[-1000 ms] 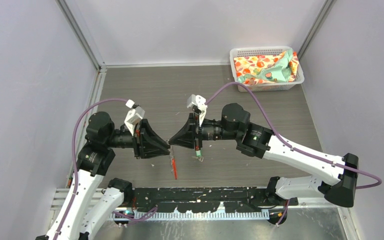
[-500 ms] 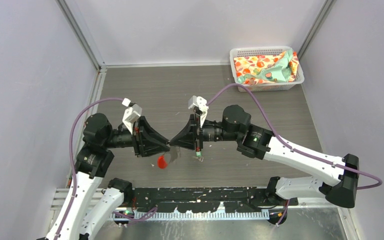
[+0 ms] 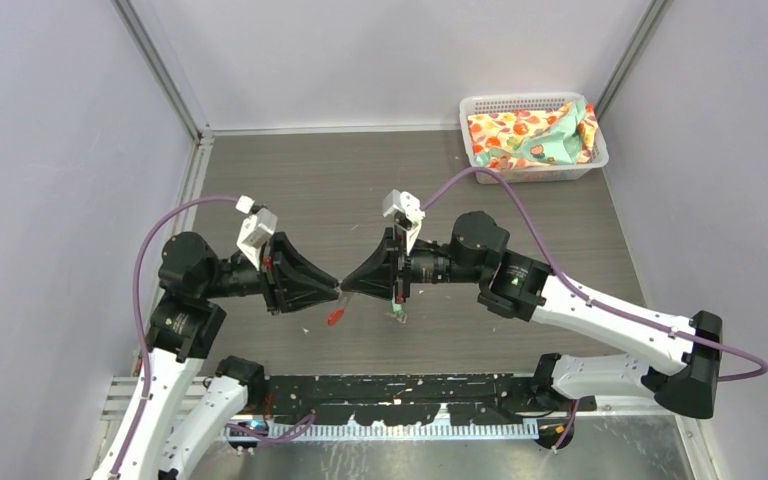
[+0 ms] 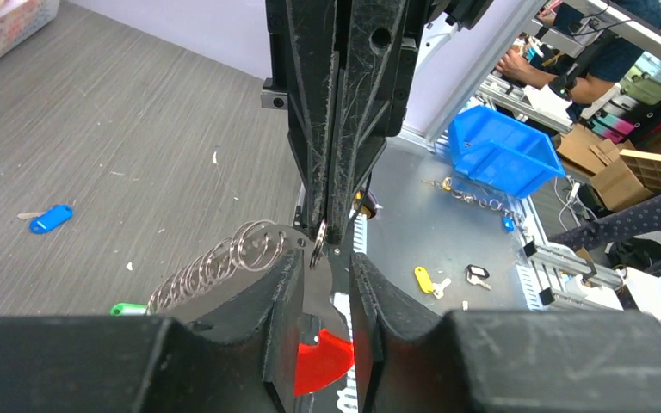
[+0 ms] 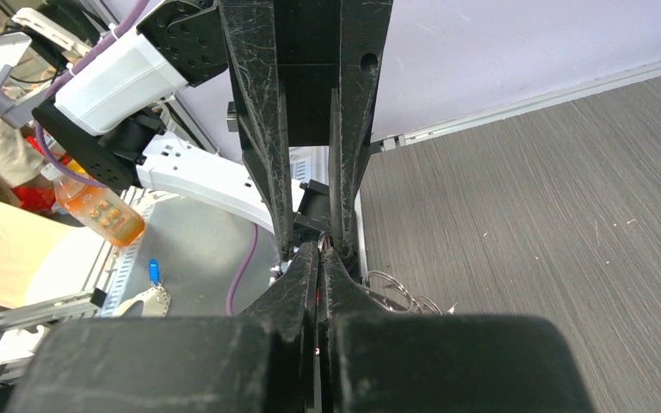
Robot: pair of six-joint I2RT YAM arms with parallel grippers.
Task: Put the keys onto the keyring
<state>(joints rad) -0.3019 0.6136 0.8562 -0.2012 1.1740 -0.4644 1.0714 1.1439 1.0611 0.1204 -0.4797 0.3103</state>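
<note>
The keyring is held in the air between my two grippers. Its silvery wire loops (image 4: 224,262) trail to the left and its red tag (image 4: 323,361) hangs below the jaws. The tag also shows in the top view (image 3: 336,316). My left gripper (image 4: 323,258) (image 3: 332,291) has its jaws narrowly apart with nothing gripped between them. My right gripper (image 5: 321,254) (image 3: 348,284) meets it tip to tip, pinched shut on the tag's upper end. The loops show beside it (image 5: 392,288). The blue key (image 4: 50,218) and the green key (image 4: 127,307) (image 3: 398,314) lie on the table.
A white basket (image 3: 535,135) holding patterned cloth stands at the back right corner. A black rail (image 3: 410,390) and a metal plate run along the near edge. Other loose keys, one with a yellow head (image 4: 426,280), lie on the plate. A blue bin (image 4: 503,151) sits beyond it.
The red tag hung straight down, then swung to show its face, and now sits tucked up close under the fingertips. Both arms shifted slightly, with the tips still together.
</note>
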